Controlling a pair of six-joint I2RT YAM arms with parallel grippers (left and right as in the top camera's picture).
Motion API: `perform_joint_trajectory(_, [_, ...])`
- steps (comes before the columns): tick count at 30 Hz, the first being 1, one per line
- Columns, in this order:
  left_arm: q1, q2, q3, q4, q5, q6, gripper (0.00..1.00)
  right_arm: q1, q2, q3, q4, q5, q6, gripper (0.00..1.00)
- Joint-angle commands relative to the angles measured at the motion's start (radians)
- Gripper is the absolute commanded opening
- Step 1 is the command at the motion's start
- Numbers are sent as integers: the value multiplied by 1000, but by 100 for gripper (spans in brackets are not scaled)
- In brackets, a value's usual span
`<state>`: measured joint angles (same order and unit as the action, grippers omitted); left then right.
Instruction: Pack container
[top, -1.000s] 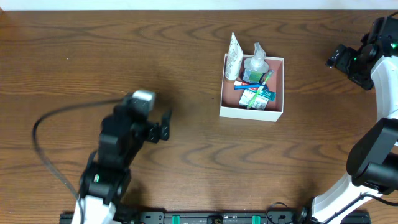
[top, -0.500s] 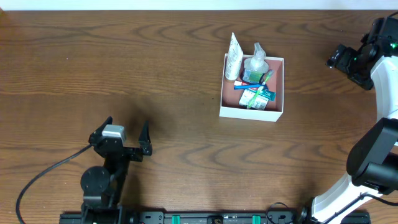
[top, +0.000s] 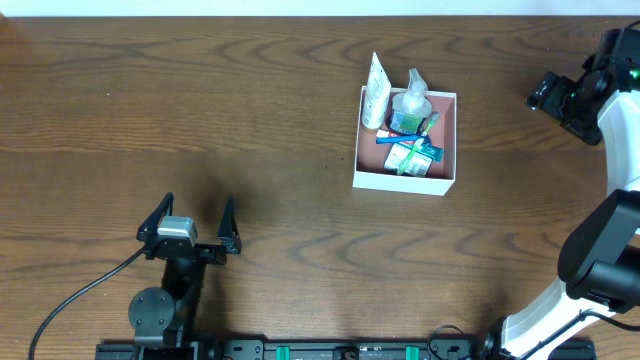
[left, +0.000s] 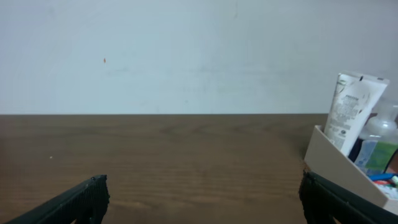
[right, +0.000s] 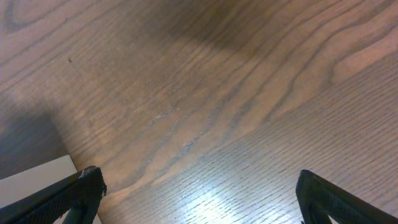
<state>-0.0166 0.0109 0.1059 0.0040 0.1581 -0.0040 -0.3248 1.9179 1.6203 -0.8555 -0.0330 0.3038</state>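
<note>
Frankly, the hazards sit on the right, so I start at the left. My left pincer (top: 197, 205) hangs by the table's (top: 300, 250) near edge, left of centre, its jaws apart with nothing between them. Its cable (top: 70, 290) loops toward the near-left corner, and I judge it could drag or catch if I swing hard across. From there the wood runs bare to the far edge and well across the middle, so this arm has the freest room to move.

Right of centre, toward the far edge, stands the container (top: 400, 182), already holding toiletries. No loose item shows on the wood, so the packing looks about done. A white tube (top: 376, 90) leans at its far-left corner and pokes over the wall. Beside it a clear bottle (top: 411, 100) stands taller than the rim. Any knock on a wall could tip either one out.

My right pincer (right: 199, 186) is also spread wide and empty, near the table's right edge at the far end, past the container's right wall. Its wrist view shows a pale corner at lower left, probably the container's. A careless leftward sweep could shove the box, and the room between it and the table's edge is narrow.
</note>
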Motion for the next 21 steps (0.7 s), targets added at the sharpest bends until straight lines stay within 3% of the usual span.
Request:
perform_joint_trajectory(1, [7, -9, -9, 1, 14, -5, 98, -9, 2, -2, -1, 3, 10, 99])
perform_joint_trajectory(21, [18, -7, -102, -59, 14, 10, 98, -9, 2, -2, -1, 3, 10, 99])
